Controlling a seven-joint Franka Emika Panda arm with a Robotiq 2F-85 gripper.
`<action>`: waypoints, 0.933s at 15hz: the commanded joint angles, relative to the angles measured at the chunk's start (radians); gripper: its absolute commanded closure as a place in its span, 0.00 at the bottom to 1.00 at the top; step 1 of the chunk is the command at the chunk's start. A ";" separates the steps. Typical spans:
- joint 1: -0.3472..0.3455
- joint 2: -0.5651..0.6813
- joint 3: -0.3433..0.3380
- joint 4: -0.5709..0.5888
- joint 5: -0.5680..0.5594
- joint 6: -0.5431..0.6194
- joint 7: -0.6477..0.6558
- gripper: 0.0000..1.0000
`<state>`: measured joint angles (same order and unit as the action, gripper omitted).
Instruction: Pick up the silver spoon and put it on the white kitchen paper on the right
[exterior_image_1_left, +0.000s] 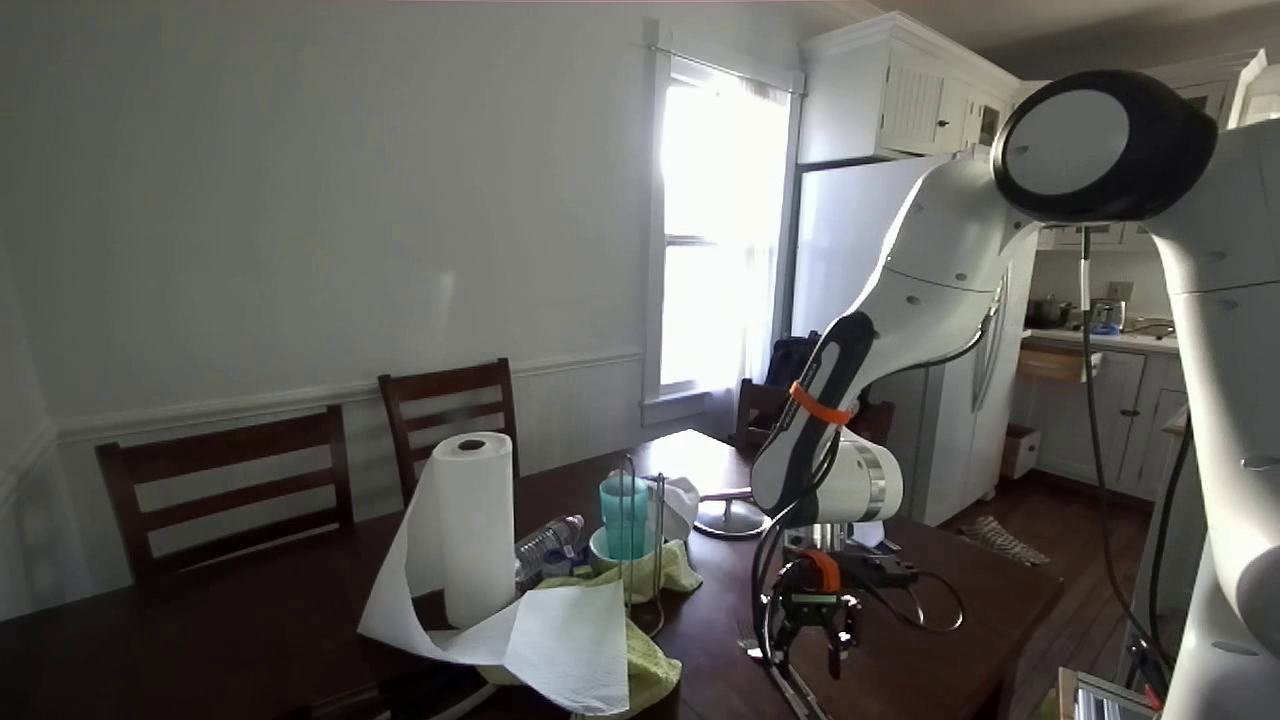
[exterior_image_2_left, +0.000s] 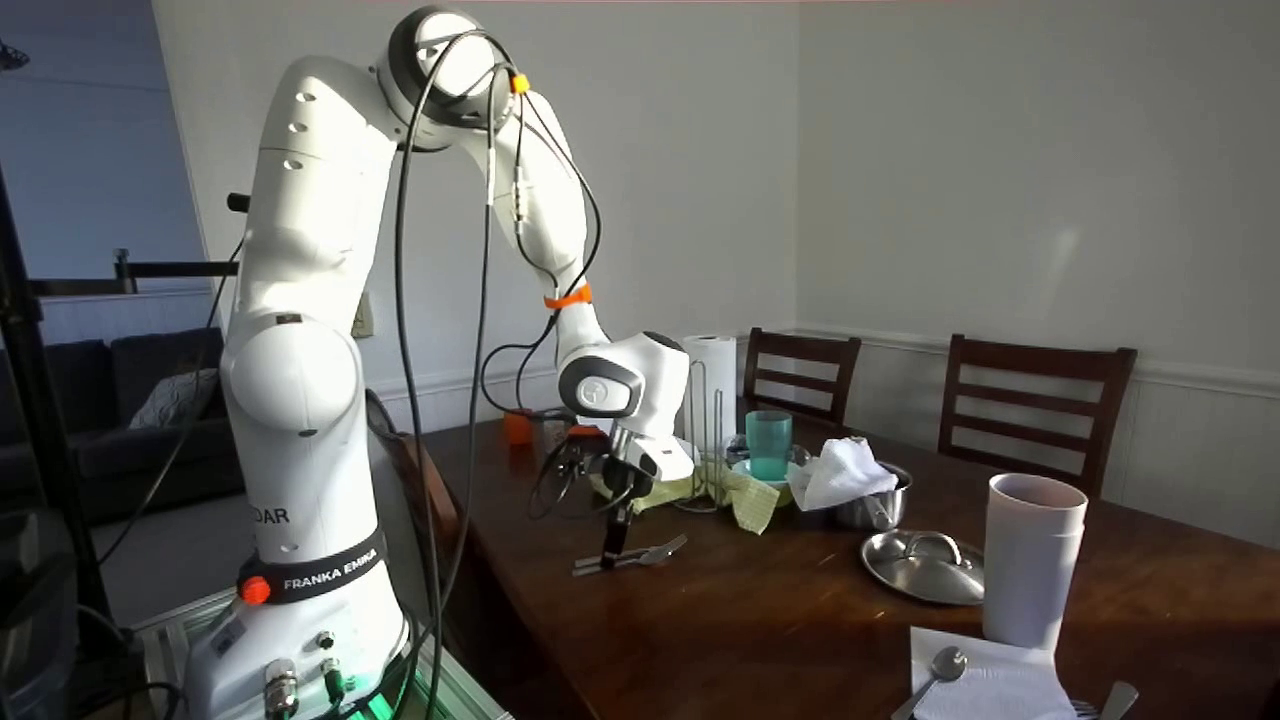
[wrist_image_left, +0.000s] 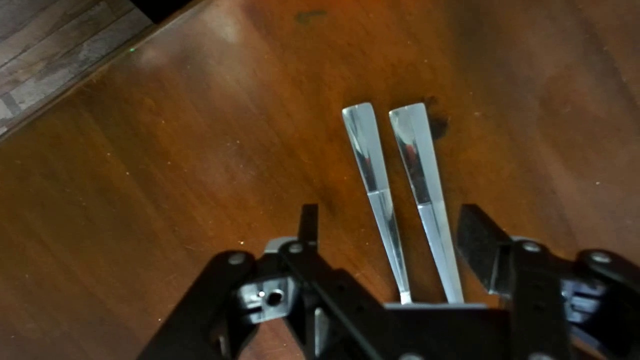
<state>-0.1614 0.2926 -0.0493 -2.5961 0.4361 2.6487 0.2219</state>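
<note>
The silver spoon (exterior_image_2_left: 948, 663) that I can recognise with certainty lies on the white kitchen paper (exterior_image_2_left: 990, 695), at the right in an exterior view. Its bowl points up and to the right there; its long axis runs slantwise, and the handle goes down to the left until the border cuts it.

Well apart from it, two other silver pieces lie side by side on the table (exterior_image_2_left: 790, 610): a slimmer handle (wrist_image_left: 367, 150) and a broader handle (wrist_image_left: 419, 150). In the wrist view they are almost parallel, with the blunt ends upward and leaning slightly left. Their heads are hidden there, so I cannot tell whether one is also a spoon. Above them the gripper (wrist_image_left: 390, 220) is released: its two fingers are spread, one on each side of the pair, and wood shows between.

Behind the paper, close to the spoon, rises a stack of pale cups (exterior_image_2_left: 1033, 560); near it lies a round lid (exterior_image_2_left: 925, 570). These two are the nearest obstacles. Farther back I see a metal pot (exterior_image_2_left: 878, 508), a crumpled white paper (exterior_image_2_left: 838, 472) and a teal cup (exterior_image_2_left: 769, 445).

The table is dark brown wood, glossy and finely scratched. Both handles are polished, each with a thin seam across. The lid is shiny, with an arched grip.
</note>
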 joint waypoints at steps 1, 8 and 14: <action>-0.010 0.042 0.022 0.023 0.049 0.046 -0.056 0.34; -0.022 0.065 0.040 0.042 0.053 0.070 -0.071 0.51; -0.024 0.068 0.036 0.053 0.048 0.062 -0.069 0.57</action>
<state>-0.1685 0.3453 -0.0252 -2.5580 0.4515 2.7037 0.1840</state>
